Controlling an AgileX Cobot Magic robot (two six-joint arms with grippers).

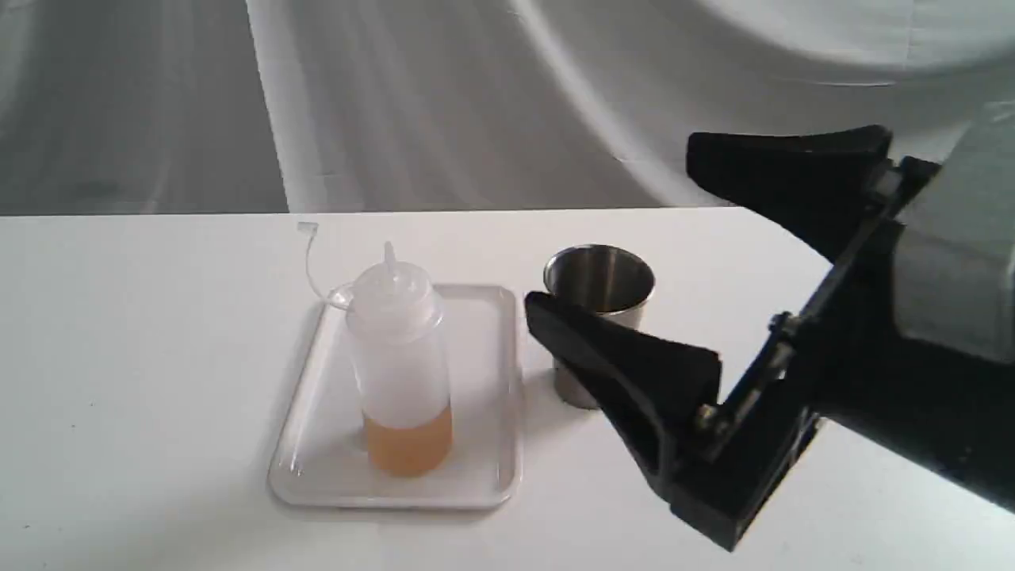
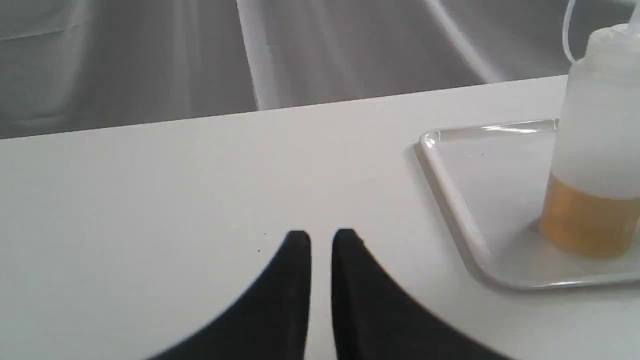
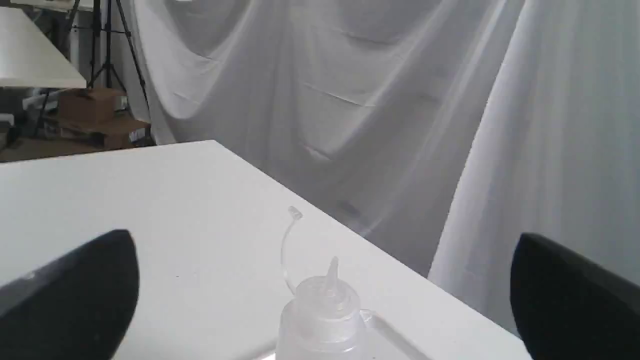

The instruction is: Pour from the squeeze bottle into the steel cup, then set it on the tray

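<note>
The squeeze bottle (image 1: 400, 357) stands upright on the white tray (image 1: 485, 381), with amber liquid in its bottom part and its cap strap curling up to the left. Just right of the tray stands the steel cup (image 1: 600, 274), its lower part hidden behind one black finger. My right gripper (image 1: 610, 230) hangs wide open to the right of the bottle, holding nothing. In the right wrist view the bottle's nozzle (image 3: 331, 280) shows between the spread right gripper (image 3: 322, 245). My left gripper (image 2: 322, 235) is shut and empty over bare table, apart from the tray (image 2: 475, 175) and bottle (image 2: 595, 150).
The white table (image 1: 143, 381) ends at a far edge in front of a grey-white cloth backdrop (image 1: 444, 103). The right wrist view shows a tripod (image 3: 107, 45) and cardboard boxes (image 3: 95, 117) beyond the table's corner.
</note>
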